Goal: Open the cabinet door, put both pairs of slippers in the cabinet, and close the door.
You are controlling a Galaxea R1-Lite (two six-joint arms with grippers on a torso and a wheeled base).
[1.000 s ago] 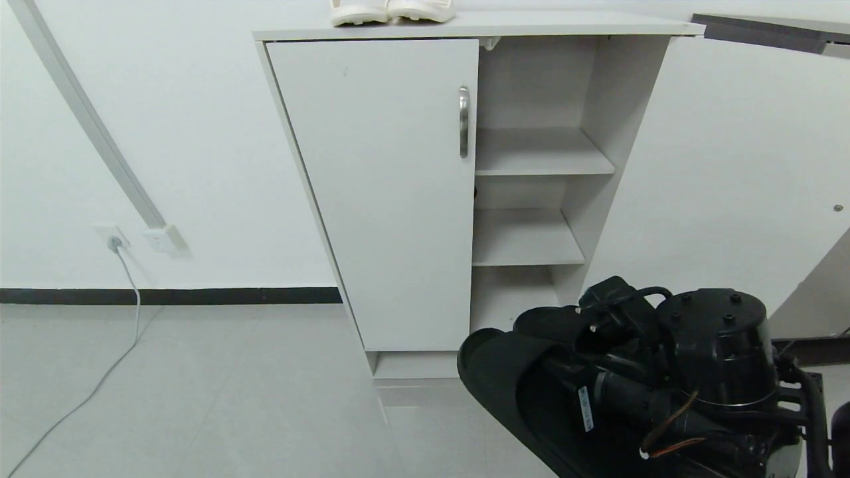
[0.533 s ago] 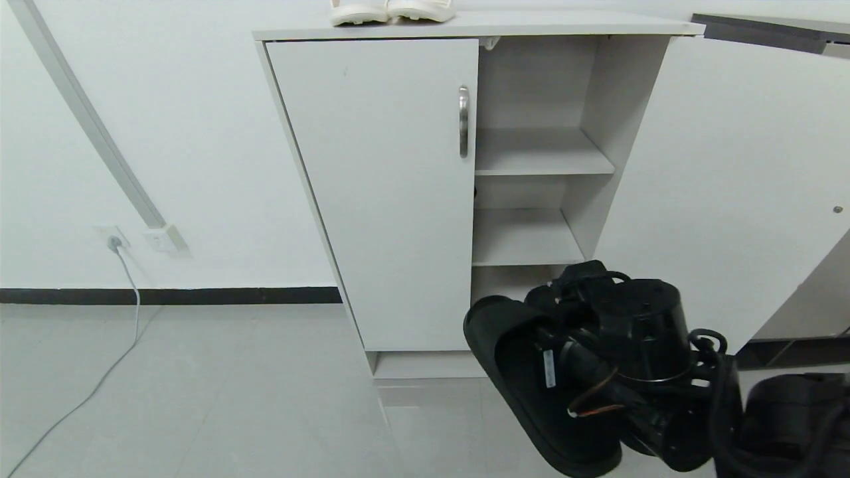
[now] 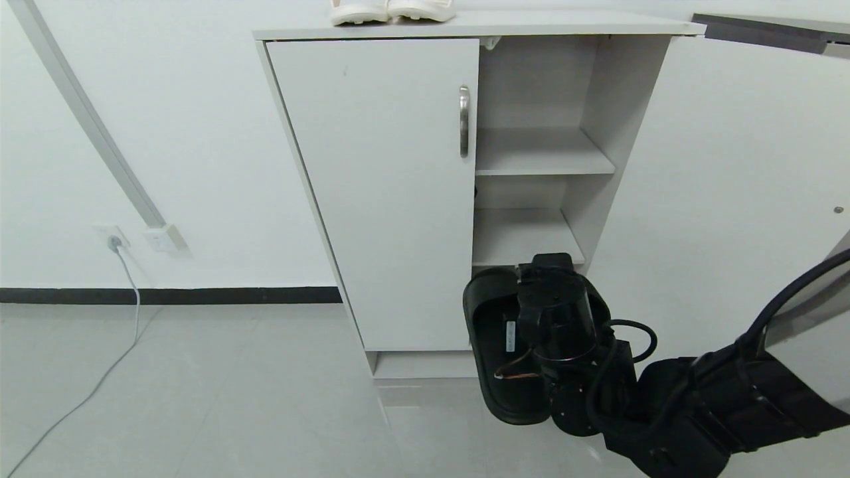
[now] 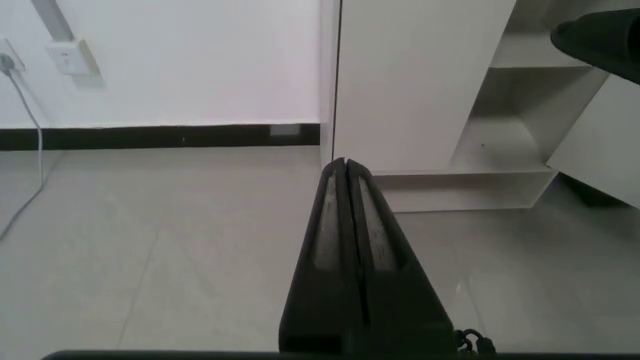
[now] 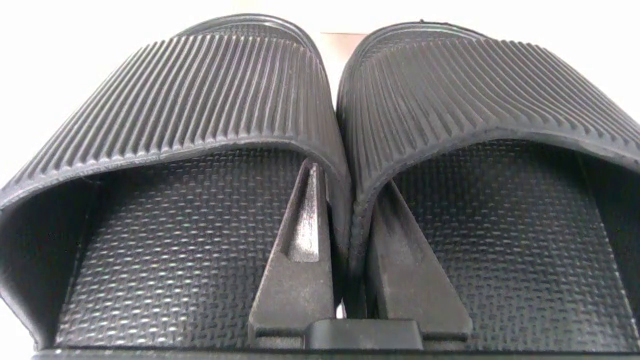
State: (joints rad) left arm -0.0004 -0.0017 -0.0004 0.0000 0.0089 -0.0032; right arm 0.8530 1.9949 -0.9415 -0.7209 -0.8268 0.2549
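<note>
Right gripper (image 5: 347,200) clamped on a pair of black slippers (image 3: 495,345) in front of the open cabinet (image 3: 624,86).
They look light, bendy and ribbed; pinching both inner sidewalls together seems secure. Left gripper (image 4: 345,230) closed, empty.

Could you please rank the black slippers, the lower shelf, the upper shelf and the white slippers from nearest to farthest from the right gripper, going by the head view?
1. black slippers: clamped in the right gripper itself, low down.
2. lower shelf: just above the gripper.
3. upper shelf: one level higher.
4. white slippers: on top of the cabinet, up and to the left.
</note>
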